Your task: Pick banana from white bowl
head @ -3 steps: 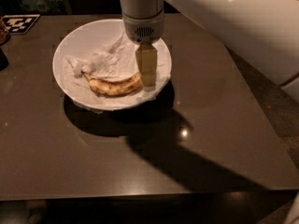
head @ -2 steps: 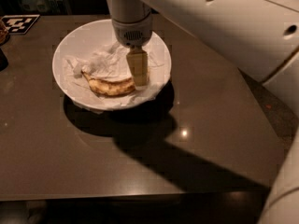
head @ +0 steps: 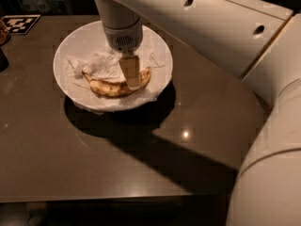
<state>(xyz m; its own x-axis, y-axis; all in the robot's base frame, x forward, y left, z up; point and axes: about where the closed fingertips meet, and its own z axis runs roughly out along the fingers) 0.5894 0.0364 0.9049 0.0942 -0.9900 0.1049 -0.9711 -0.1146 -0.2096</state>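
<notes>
Your robot's white arm (head: 207,27) sweeps in from the right over a dark, glossy table (head: 94,164), filling the right side of your view and casting a broad shadow across the tabletop in front of the white bowl (head: 63,55). At the table's far left corner lies a black-and-white patterned marker (head: 19,23), well apart from the bowl, and a dark object (head: 2,60) is cut off at the left edge. A small glint of light (head: 186,134) shows on the table to the bowl's right. The bowl sits toward the far left of the table, lined with crumpled white paper (head: 106,62) that bunches up just behind the fruit. The banana (head: 106,87), yellow with brown spots, lies in the near half of the bowl on that paper, curved with both ends turned away from you. The gripper (head: 132,79) hangs straight down from the arm's round wrist above the bowl's middle. Its tip reaches the right half of the banana and hides a strip of it from you. From this angle you cannot tell whether the gripper is released or clenched, or whether it touches the fruit. Only the paper crowds the banana.
</notes>
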